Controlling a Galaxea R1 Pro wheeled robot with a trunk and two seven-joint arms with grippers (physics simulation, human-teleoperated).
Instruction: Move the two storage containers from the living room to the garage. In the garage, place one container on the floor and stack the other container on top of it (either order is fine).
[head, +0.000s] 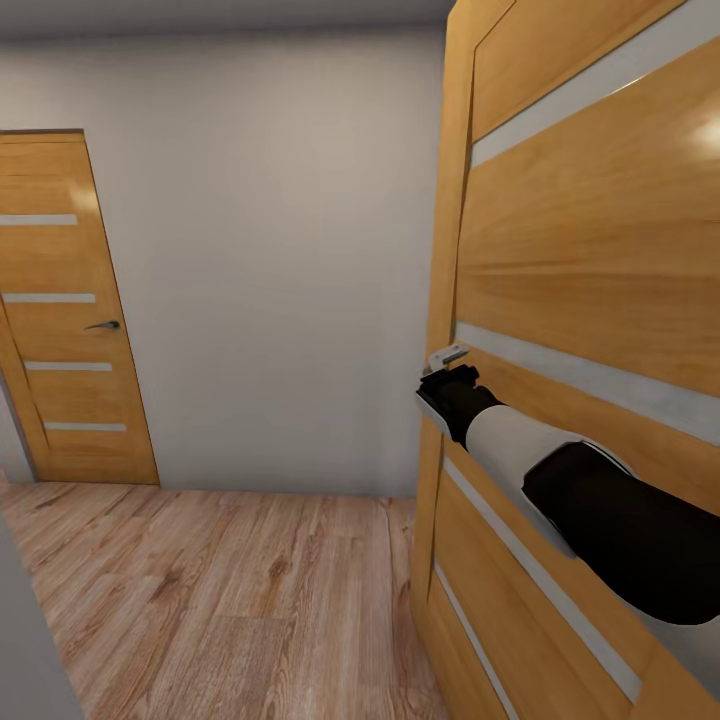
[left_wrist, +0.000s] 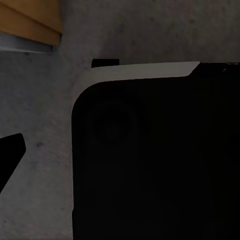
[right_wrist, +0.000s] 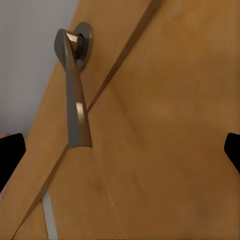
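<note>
The two storage containers are out of view. My right arm reaches forward to a wood door (head: 600, 250) at the right of the head view, and my right gripper (head: 447, 362) sits against the door at handle height. In the right wrist view the right gripper (right_wrist: 120, 150) is open, with its black fingertips (right_wrist: 10, 155) far apart. The grey metal lever handle (right_wrist: 75, 95) lies just ahead, and nothing is between the fingers. In the left wrist view one black fingertip (left_wrist: 10, 155) of my left gripper shows beside my own dark body (left_wrist: 155, 160); it holds nothing.
I stand in a narrow hallway with light wood plank flooring (head: 220, 600) and pale grey walls (head: 280, 250). A second, closed wood door (head: 70, 320) with a lever handle (head: 103, 325) is at the far left. The right door's edge (head: 440, 300) stands close in front of me.
</note>
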